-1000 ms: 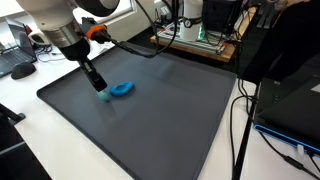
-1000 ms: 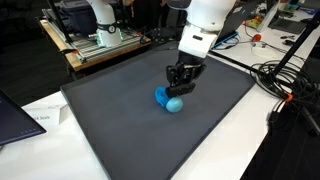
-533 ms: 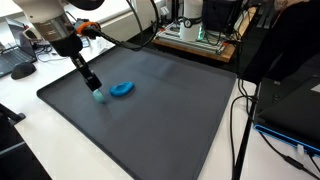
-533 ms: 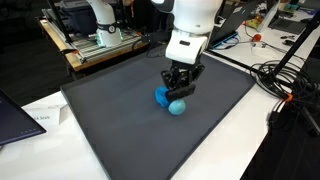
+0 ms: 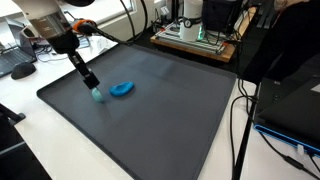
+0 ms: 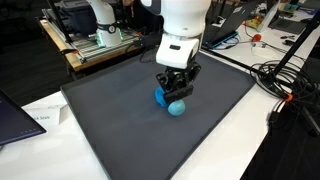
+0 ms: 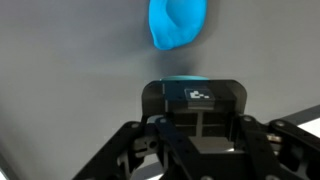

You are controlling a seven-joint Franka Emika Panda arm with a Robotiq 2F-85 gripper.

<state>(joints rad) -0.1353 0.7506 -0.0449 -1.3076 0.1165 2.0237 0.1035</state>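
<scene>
This is looking like a robotics lab: black cables point(image 6: 281, 78) are trailing over the white table's point(image 5: 50, 152) edge, an open-frame electronics rig point(image 6: 98, 40) is standing beyond its far corner, and a keyboard point(image 5: 18, 68) is lying nearby.

Open passage over most of dark mat point(image 5: 160, 120). Obstacles: blue object point(image 5: 123, 89) on mat, near it teal piece point(image 7: 180, 80) pinched in gripper point(image 5: 95, 93). Equipment rack point(image 5: 195, 35) beyond far edge; cables point(image 5: 240, 115) along one side.
</scene>
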